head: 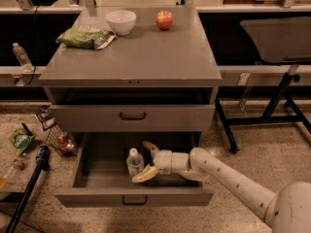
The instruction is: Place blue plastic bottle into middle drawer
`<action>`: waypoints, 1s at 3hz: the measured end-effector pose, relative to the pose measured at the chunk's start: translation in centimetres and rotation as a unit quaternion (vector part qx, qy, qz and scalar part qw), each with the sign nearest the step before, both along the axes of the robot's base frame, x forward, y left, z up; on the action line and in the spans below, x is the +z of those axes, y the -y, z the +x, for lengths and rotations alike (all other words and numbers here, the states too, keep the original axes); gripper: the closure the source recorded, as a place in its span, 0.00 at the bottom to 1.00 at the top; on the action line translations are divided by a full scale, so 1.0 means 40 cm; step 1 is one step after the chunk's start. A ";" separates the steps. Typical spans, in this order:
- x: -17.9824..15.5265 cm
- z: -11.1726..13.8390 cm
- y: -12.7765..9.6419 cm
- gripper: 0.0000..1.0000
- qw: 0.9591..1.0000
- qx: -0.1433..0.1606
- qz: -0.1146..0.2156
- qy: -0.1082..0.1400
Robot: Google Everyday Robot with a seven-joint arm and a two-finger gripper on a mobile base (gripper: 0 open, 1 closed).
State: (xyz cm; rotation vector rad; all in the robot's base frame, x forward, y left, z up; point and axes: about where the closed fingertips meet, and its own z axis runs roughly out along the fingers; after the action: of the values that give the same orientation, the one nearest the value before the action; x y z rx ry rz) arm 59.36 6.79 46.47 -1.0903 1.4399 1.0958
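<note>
The blue plastic bottle [134,162], clear with a white cap, stands upright inside the open middle drawer [133,196], the lowest drawer of the grey cabinet. My gripper [146,161] reaches into the drawer from the right and sits just right of the bottle. Its two pale fingers are spread apart, one behind the bottle and one in front. They are close to the bottle but do not clamp it. The arm [233,183] runs in from the lower right.
The drawer above [132,116] is shut. On the cabinet top lie a green bag [85,37], a white bowl [121,21] and a red apple [164,19]. A small bottle [21,56] stands at left. Litter and a dark pole [29,183] are on the floor at left. Table legs [272,106] stand at right.
</note>
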 end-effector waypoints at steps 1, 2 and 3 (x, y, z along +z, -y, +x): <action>0.050 -0.025 0.064 0.18 1.000 -0.004 -0.010 -0.023; 0.140 -0.072 0.142 0.41 0.998 -0.027 -0.031 -0.048; 0.266 -0.139 0.215 0.65 0.995 -0.062 -0.057 -0.060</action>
State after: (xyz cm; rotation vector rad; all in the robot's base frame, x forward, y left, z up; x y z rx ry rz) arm 53.80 -1.79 57.12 -1.0142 1.6606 1.0162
